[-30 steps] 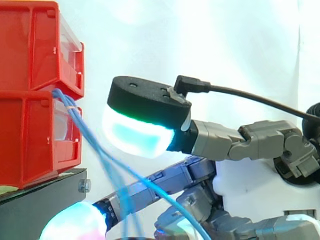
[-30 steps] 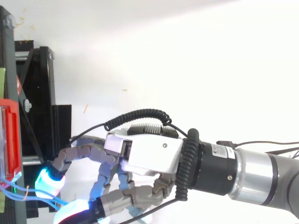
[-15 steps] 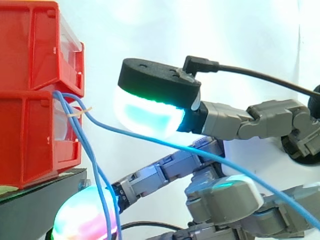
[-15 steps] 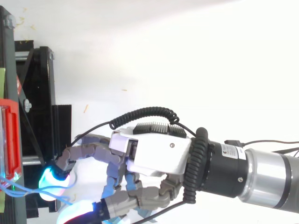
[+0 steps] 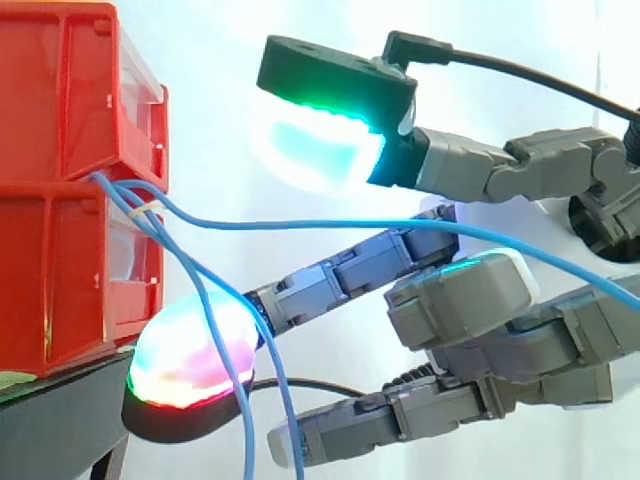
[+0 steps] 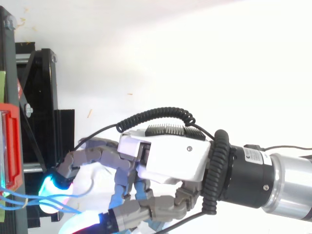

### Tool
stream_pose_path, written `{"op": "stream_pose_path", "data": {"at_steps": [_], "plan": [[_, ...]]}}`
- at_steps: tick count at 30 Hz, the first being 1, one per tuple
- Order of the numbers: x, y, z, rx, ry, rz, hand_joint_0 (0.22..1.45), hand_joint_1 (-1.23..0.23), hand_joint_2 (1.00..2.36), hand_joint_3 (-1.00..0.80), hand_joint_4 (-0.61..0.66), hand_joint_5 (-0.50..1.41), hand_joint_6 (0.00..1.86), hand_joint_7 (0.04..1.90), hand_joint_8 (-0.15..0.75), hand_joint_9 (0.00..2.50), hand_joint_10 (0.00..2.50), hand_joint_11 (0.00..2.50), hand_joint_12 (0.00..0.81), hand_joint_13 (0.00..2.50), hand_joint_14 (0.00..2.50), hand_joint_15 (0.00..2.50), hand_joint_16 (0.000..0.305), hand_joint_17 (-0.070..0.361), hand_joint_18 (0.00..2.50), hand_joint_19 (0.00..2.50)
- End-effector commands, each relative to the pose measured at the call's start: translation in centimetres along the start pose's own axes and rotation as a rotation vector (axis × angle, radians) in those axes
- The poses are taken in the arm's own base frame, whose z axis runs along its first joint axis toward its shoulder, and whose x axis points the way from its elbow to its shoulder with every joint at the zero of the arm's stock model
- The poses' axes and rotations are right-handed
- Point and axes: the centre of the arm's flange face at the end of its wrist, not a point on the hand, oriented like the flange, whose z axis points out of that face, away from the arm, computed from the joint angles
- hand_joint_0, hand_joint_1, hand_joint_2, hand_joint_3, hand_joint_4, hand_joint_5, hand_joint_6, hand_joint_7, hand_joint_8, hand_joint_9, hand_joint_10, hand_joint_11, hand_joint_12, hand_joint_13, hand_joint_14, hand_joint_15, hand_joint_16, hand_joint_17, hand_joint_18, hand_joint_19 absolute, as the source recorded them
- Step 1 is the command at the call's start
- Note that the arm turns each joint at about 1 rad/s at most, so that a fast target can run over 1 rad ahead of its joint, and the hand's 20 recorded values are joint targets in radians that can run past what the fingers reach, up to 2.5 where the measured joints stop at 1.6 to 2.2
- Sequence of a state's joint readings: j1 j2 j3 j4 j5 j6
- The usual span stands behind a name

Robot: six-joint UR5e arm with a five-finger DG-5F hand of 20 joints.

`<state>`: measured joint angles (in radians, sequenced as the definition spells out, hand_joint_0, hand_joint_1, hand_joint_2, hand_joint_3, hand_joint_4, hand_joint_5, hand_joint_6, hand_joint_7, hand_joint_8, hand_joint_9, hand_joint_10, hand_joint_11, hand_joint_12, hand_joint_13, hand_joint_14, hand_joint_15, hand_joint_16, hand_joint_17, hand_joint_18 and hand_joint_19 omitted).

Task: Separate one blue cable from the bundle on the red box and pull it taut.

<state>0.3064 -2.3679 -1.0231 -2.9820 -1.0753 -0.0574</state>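
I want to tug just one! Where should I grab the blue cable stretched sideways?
Pinch its free middle stretch, coming from the right: there the stretched blue cable runs apart from the hanging cables near the red box.

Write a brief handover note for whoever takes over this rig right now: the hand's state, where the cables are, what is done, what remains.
Hand: beside the red bins; whether it grips anything cannot be told.
Things: bundle tied at the bins' front edge; one blue cable runs out from it across the hand; the other strands hang down.
Done: one cable separated from the rest.
Left: it sags slightly near the bundle; confirm the grip, then pull it taut.
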Motion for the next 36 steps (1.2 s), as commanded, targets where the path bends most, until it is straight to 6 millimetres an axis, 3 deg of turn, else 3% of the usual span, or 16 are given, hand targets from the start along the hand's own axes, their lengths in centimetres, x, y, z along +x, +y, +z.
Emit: {"op": "stream_pose_path", "data": {"at_steps": [1,6,15,22,31,36], "plan": [[-0.4,0.4,0.2,-0.011,-0.009,0.012,0.51,-0.57,1.0,-0.5,0.23,-0.14,0.5,0.88,0.247,1.62,0.03,1.08,0.358,2.03,0.03,0.9,0.034,0.077,0.06,0.0],[-0.3,1.9,0.7,-0.039,-0.011,0.016,0.54,-0.61,1.0,-0.5,0.18,-0.12,0.5,0.97,0.232,1.62,0.03,1.09,0.338,2.0,0.03,0.94,0.032,0.073,0.06,0.0],[-0.6,1.9,0.7,-0.038,-0.011,0.02,0.6,-0.66,1.01,-0.41,0.12,-0.09,0.51,1.2,0.199,1.61,0.03,1.21,0.318,1.94,0.03,0.98,0.03,0.068,0.08,0.01],[-1.3,1.8,0.9,-0.036,-0.018,0.026,0.61,-0.68,1.02,-0.3,0.11,-0.14,0.76,0.77,0.201,1.56,0.02,1.3,0.318,1.88,0.02,1.01,0.032,0.071,0.1,0.08],[-2.1,1.9,1.1,-0.038,-0.017,0.031,0.61,-0.69,1.02,-0.19,0.13,-0.17,0.88,0.66,0.204,1.53,0.02,1.42,0.317,1.82,0.02,1.03,0.033,0.074,0.12,0.12],[-2.3,1.9,1.2,-0.035,0.002,0.034,0.61,-0.7,1.02,-0.24,0.13,-0.16,0.93,0.61,0.21,1.54,0.01,1.47,0.323,1.8,0.02,1.03,0.033,0.074,0.15,0.16]]}}
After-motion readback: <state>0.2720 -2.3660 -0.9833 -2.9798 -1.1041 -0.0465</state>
